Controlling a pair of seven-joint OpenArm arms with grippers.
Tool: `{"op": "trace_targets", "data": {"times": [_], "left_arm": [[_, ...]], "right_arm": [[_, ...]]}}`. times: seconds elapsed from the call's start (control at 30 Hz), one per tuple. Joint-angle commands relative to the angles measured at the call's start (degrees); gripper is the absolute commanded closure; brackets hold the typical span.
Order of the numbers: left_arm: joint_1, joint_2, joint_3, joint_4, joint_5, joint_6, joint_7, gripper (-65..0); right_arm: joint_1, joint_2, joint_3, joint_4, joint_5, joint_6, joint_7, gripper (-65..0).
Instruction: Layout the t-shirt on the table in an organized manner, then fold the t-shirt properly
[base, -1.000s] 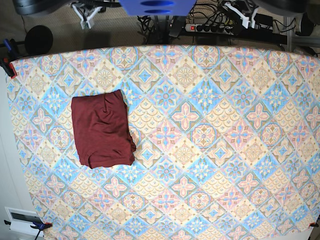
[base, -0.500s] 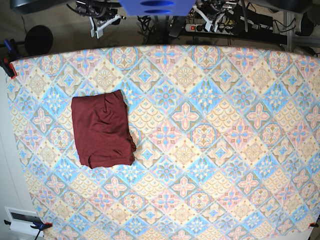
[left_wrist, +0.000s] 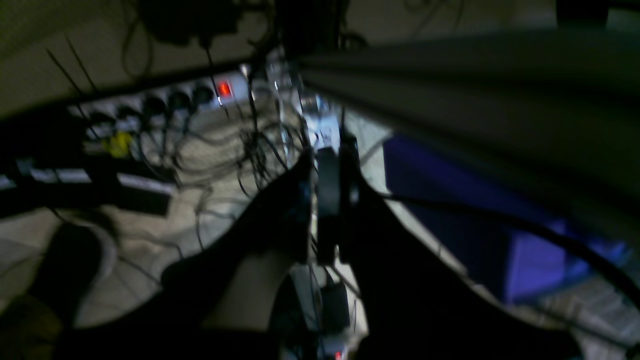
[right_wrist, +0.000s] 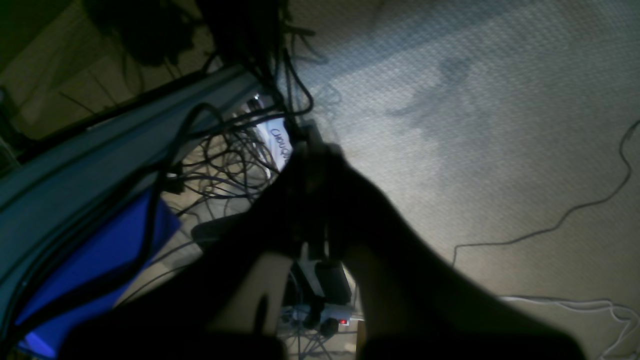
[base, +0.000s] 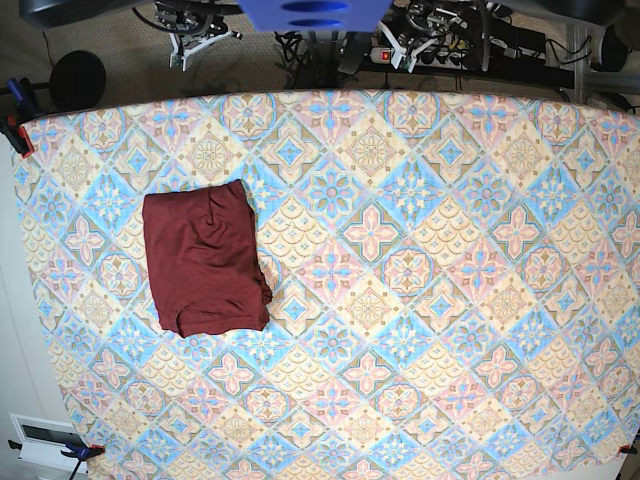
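Shirt (base: 206, 257) sits folded on the bench (base: 420, 300), unmoved; your left claw (left_wrist: 327, 200) and right claw (right_wrist: 312, 200), both closed empty, have lowered beyond the far edge, only the left swinging inward.

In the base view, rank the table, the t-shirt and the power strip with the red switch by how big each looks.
1. The table, filling most of the view.
2. The t-shirt, a folded maroon block on the table's left part.
3. The power strip, a thin sliver beyond the far edge; partly hidden and farther off, so its true size is unsure.
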Motion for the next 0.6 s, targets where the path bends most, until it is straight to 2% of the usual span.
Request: {"op": "trace_targets", "data": {"times": [0.0, 0.2, 0.3, 0.57], "left_arm": [[0.71, -0.14, -0.05, -0.09, 0.09, -0.24, -0.09, -0.4], [-0.34, -0.14, 0.04, -0.09, 0.18, -0.24, -0.09, -0.4], [-0.34, -0.14, -0.05, -0.09, 0.09, -0.24, -0.09, -0.4], [-0.34, -0.32, -0.31, -0.09, 0.0, -0.24, -0.27, -0.4]], "right_arm": [[-0.21, 0.5, -0.1, 0.06, 0.13, 0.11, 0.2, 0.0], [-0.21, 0.59, 0.17, 0.06, 0.13, 0.11, 0.11, 0.0], [-0.21, 2.61, -0.1, 0.06, 0.13, 0.11, 0.11, 0.0], [1.81, 2.88, -0.27, 0.06, 0.13, 0.11, 0.02, 0.0]]}}
